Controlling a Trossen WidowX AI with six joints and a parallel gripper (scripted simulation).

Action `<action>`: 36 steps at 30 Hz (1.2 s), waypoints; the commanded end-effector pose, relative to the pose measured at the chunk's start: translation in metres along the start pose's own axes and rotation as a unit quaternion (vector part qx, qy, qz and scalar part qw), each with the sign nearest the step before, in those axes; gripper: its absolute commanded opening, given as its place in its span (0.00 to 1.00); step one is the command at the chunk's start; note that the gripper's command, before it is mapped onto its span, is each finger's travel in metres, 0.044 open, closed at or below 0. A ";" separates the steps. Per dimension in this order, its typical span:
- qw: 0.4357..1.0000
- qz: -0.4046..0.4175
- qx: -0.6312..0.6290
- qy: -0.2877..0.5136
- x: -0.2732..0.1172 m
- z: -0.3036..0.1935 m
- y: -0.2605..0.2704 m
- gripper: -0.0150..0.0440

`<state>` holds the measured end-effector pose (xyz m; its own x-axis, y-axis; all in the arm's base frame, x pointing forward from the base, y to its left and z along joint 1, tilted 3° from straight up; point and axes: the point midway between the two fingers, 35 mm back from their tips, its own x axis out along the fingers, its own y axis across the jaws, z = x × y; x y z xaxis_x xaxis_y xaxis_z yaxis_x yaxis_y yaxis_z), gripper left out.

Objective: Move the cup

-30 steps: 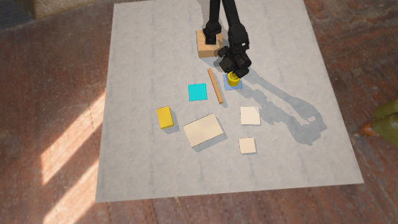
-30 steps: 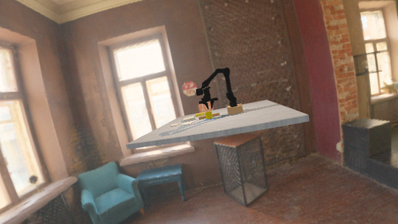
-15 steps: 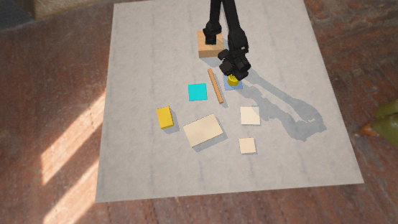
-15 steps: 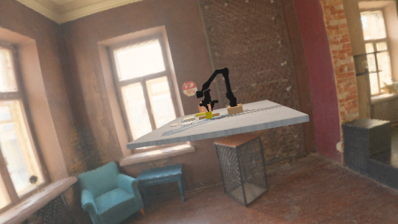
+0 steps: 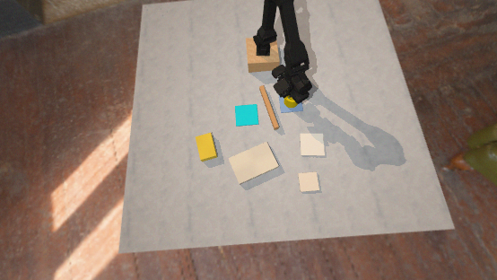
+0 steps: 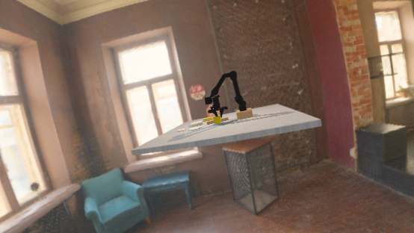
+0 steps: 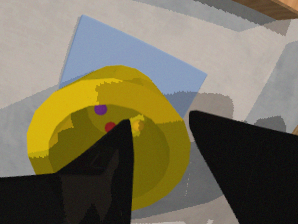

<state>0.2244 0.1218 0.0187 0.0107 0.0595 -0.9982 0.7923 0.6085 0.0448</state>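
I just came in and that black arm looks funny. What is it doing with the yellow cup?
The robot arm's gripper is down at the yellow cup, with one finger inside the cup and the other outside its wall. The fingers have not squeezed the wall, so nothing is held. The cup sits on a light blue pad with little marbles inside. It has to go to the bright turquoise pad, past a wooden stick.
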 end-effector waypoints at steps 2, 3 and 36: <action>1.000 -0.004 0.003 0.004 0.011 -0.002 -0.004 0.54; 1.000 -0.004 0.003 0.004 0.012 -0.002 -0.004 0.54; 1.000 -0.002 0.000 0.000 0.010 -0.001 -0.002 0.25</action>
<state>0.2221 0.1214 0.0084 0.0057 0.0570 -0.9984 0.7923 0.6088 0.0393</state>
